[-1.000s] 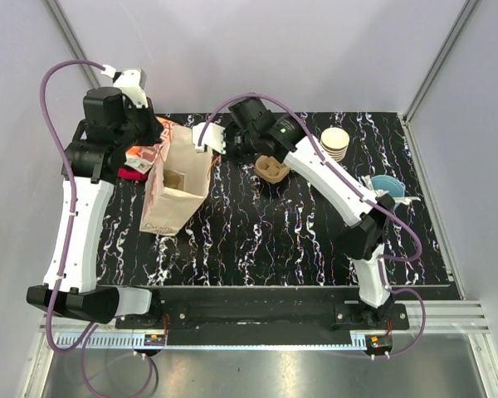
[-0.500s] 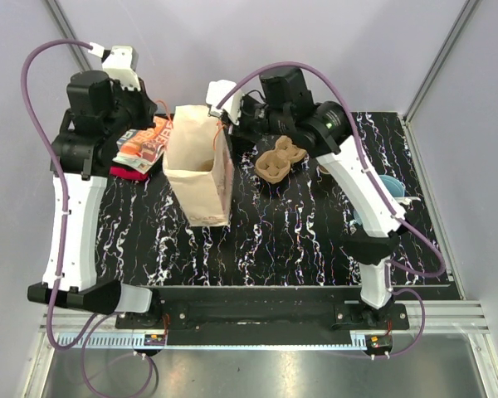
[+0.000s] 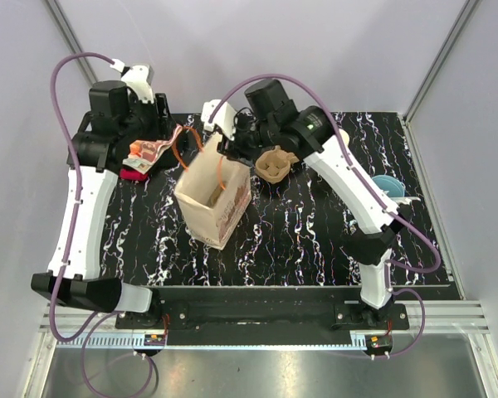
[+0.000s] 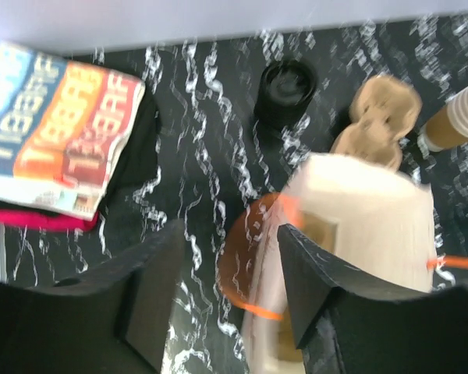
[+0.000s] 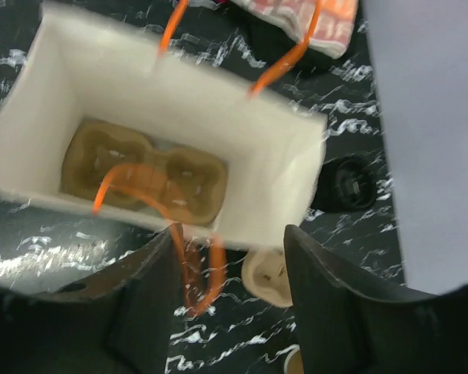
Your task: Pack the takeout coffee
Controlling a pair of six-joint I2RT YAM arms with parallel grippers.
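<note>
The takeout coffee [image 4: 287,86] is a small cup with a round black lid. It stands on the black marbled table behind the bag, and also shows in the right wrist view as the coffee [image 5: 347,183], outside the bag's corner. In the top view the right arm hides it. The brown paper bag [image 3: 216,199] sits tilted with its mouth open and its orange handles loose. My left gripper [image 4: 230,288] is open, with an orange handle [image 4: 242,269] hanging blurred between its fingers. My right gripper [image 5: 230,304] is open above the bag's rim, a handle loop [image 5: 199,273] loose between its fingers.
A pulp cup carrier [image 5: 144,171] lies in the bottom of the bag. Another carrier [image 3: 274,163] sits on the table behind the bag. A stack of paper cups [image 4: 460,121] is at the back right, a light blue cup [image 3: 388,184] at the right edge, and a printed packet [image 4: 54,140] at the back left.
Both grippers have opened and let go of the bag's orange handles. The bag, held up upright half a second ago, has dropped and now sits tilted, shifted toward the front.
</note>
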